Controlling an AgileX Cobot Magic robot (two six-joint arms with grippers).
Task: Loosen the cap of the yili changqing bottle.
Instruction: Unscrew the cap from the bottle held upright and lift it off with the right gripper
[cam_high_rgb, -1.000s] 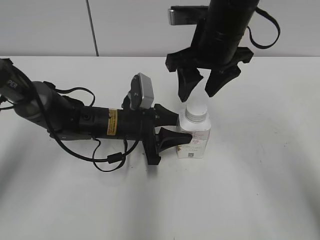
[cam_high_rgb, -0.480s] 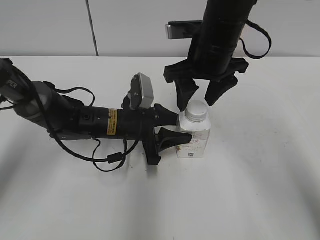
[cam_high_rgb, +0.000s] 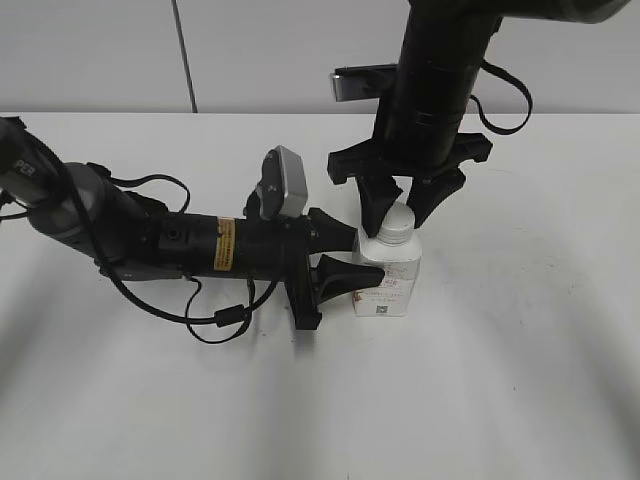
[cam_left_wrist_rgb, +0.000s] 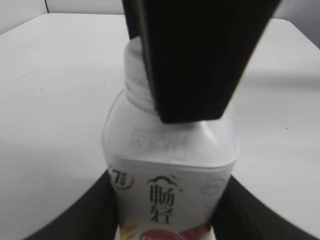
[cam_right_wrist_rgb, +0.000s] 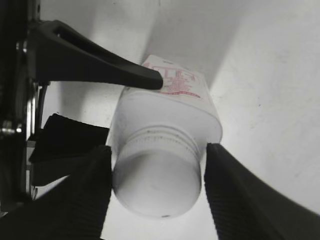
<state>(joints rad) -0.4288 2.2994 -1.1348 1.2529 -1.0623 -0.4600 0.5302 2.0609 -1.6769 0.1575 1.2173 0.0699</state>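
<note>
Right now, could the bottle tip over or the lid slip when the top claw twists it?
Maybe. The right gripper straddles the cap with its jaws open, so a weak pinch could slip on it. Only the left gripper steadies the bottle; if that hold is loose, the bottle might spin or tilt.

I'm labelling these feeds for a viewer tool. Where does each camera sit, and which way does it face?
Exterior view: in front of the table, raised, looking down at a slant; shows both arms, the left gripper clamping the yili changqing bottle, the right gripper straddling the cap.
Left wrist view: low on the left arm, facing the bottle's label sideways; its fingers flank the carton.
Right wrist view: above, looking down onto the cap; its fingers on either side.
All three views share the bottle.
</note>
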